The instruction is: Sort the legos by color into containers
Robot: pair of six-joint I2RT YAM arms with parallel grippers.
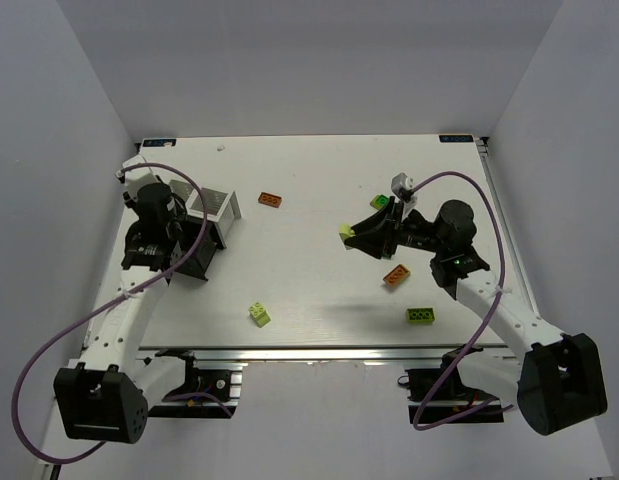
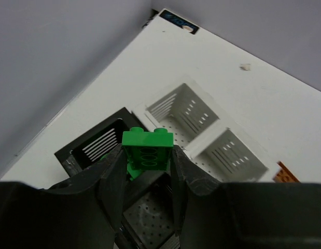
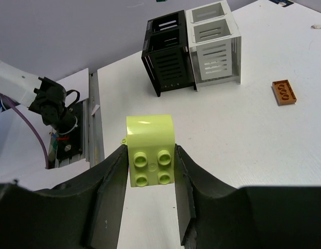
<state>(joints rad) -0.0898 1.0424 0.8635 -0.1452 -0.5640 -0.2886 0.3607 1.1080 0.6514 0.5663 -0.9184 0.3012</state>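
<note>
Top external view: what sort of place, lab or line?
Probably a lab test cell: white table boxed in by plain white walls, left arm and right arm bolted at its near edge, toy legos and small containers as props.

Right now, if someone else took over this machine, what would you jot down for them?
Left jaws: shut on a dark green brick, over the black box.
Right jaws: shut on a lime brick, away from both boxes.
White box: visible compartments empty; a green brick already in the black box.
Left to do: drop both, then five loose: far orange brick, near orange brick, loose lime brick, far green brick, near green brick.
</note>
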